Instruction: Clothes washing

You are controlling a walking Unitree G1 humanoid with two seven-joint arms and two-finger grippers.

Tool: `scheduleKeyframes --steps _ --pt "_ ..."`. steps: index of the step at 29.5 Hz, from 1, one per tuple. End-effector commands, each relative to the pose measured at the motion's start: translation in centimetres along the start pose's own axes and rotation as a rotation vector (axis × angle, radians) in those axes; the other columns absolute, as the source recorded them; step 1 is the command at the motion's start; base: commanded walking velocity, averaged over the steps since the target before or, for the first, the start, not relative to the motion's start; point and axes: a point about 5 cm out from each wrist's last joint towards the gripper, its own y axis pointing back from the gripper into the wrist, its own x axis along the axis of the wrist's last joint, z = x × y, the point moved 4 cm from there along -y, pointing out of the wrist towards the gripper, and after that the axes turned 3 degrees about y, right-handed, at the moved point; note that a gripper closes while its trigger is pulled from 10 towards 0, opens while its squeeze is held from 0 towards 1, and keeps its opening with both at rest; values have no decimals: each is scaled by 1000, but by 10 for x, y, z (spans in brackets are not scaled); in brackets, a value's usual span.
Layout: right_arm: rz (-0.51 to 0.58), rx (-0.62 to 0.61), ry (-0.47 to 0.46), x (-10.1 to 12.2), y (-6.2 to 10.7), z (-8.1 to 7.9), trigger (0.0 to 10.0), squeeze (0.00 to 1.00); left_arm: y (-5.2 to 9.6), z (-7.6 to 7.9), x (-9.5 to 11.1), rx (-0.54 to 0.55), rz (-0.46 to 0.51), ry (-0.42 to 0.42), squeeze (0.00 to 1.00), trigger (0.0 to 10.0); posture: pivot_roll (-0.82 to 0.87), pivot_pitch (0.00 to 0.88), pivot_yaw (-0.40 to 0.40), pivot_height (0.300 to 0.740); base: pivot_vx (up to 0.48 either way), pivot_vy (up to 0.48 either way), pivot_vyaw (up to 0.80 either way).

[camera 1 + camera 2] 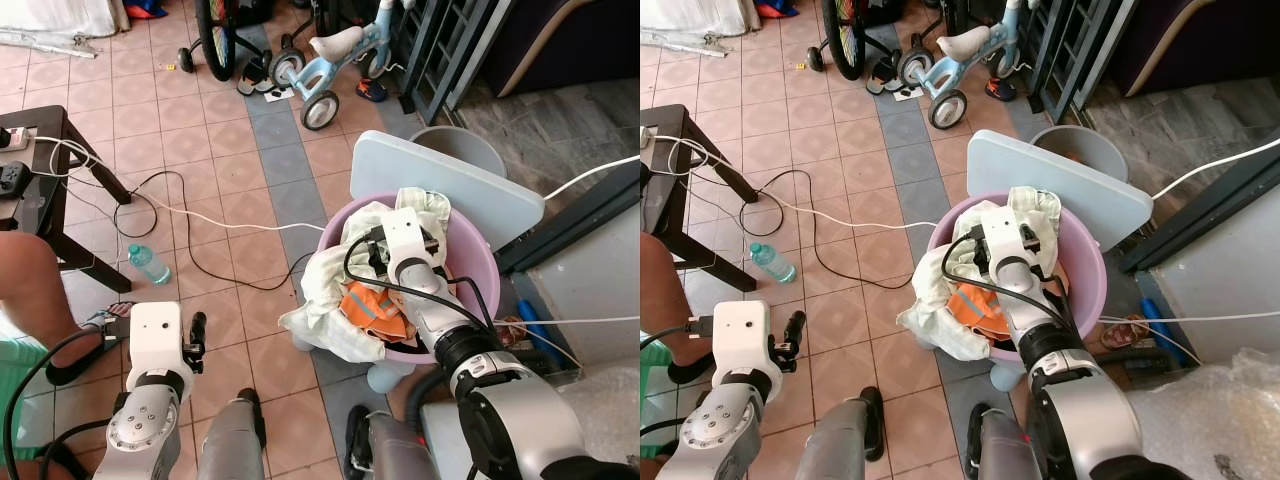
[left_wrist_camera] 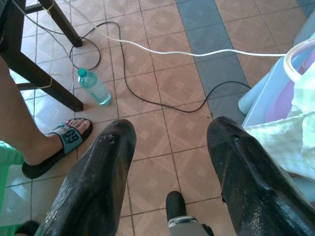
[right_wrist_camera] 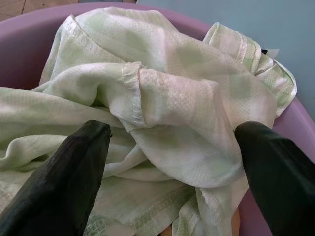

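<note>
A purple basin (image 1: 482, 262) stands on a pale blue stand, heaped with laundry. A pale green checked cloth (image 3: 172, 93) lies on top and spills over the near rim (image 1: 325, 325). An orange garment (image 1: 372, 305) shows beneath it. My right arm reaches into the basin. My right gripper (image 3: 172, 129) is open just above the pale green cloth, one finger on each side of a raised fold, holding nothing. My left gripper (image 2: 172, 130) hangs low at my left side, open and empty over the tiles.
A pale blue lid (image 1: 440, 180) leans behind the basin, with a grey bucket (image 1: 465, 148) beyond. Cables (image 1: 200, 215) and a water bottle (image 1: 148, 262) lie on the floor to my left. A person's leg and sandal (image 2: 59, 147) stand by a dark table (image 1: 40, 170). A child's tricycle (image 1: 330, 60) is parked farther off.
</note>
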Motion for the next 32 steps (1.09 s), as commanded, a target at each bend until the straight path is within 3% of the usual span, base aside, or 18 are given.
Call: scheduleKeyframes --steps 1,5,6,7,8,13,19,27,32 --pt "-23 -25 42 -10 1 3 10000 0 8 4 1 -11 -3 -18 0 10000 199 386 -64 740 0 0 0" --pt "-29 -30 59 -13 3 -2 10000 0 18 12 1 -53 0 -23 0 10000 195 413 -72 740 0 0 0" --pt "-24 -21 59 -12 3 -5 7922 0 20 14 1 -63 -2 -24 0 10000 196 422 -75 740 0 0 0" --pt "-20 -14 59 -12 3 -8 7922 0 22 15 1 -70 -3 -25 0 10000 197 424 -75 740 0 0 0" --pt "-7 -1 46 -7 3 -15 0 0 24 17 2 -79 -3 -26 0 10000 199 427 -76 740 0 0 0" --pt "16 57 -63 10 3 -33 0 0 24 17 6 -69 8 -21 0 10000 200 431 -85 740 0 0 0" --pt "13 79 -181 18 2 -38 0 0 23 16 5 -57 9 -21 0 10000 200 422 -93 740 0 0 0" --pt "-11 53 -239 17 -1 -30 0 0 5 15 16 -64 68 -56 0 10000 190 385 -103 740 0 0 0" --pt "-50 25 -305 8 -1 -24 0 0 -3 6 20 -26 80 -64 0 10000 192 375 -105 740 0 0 0"
